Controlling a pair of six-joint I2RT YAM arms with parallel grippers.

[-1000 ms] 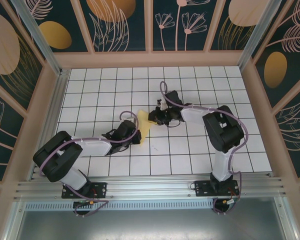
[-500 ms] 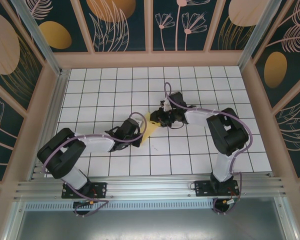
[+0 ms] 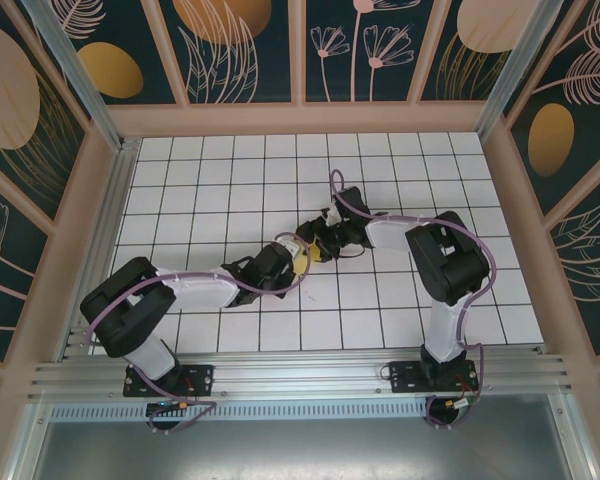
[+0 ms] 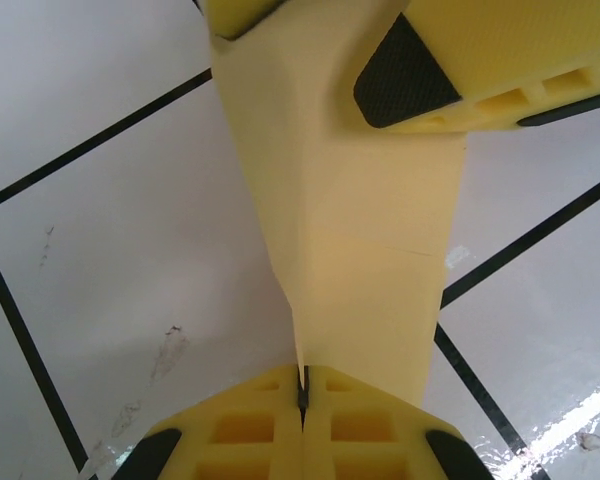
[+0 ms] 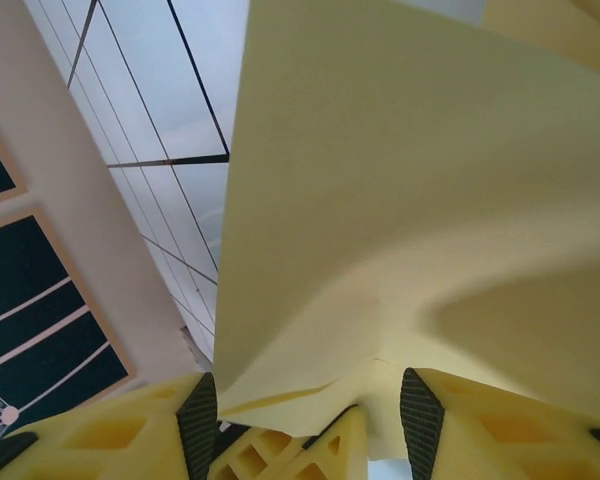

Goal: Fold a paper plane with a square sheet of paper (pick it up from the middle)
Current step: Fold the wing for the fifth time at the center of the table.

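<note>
Status: one pair pinching, one pair spread

From the overhead camera I see both arms bent inward, so their tips nearly meet around the middle of the white tiled table with black grid lines (image 3: 380, 300). My left arm rises from its near-left base, folds at the elbow out towards the left wall, then lays its forearm low across the tiles, pointing right. My right arm stands up from its near-right base, bends at a high elbow and reaches left, with the wrist turned back towards the near edge.

The left gripper (image 4: 302, 388) has its yellow fingers pressed together on one edge of the thin pale-yellow sheet of paper (image 4: 350, 250), which is partly folded. The sheet of paper rises off the table and spans the short gap to the other arm.

The right gripper (image 5: 305, 425) has its fingers spread. Its black pads (image 5: 417, 418) stand apart with the buckled paper passing loosely between them. I cannot tell whether either pad touches the paper.

From above, the paper shows as a small yellow patch between the two tips.
</note>
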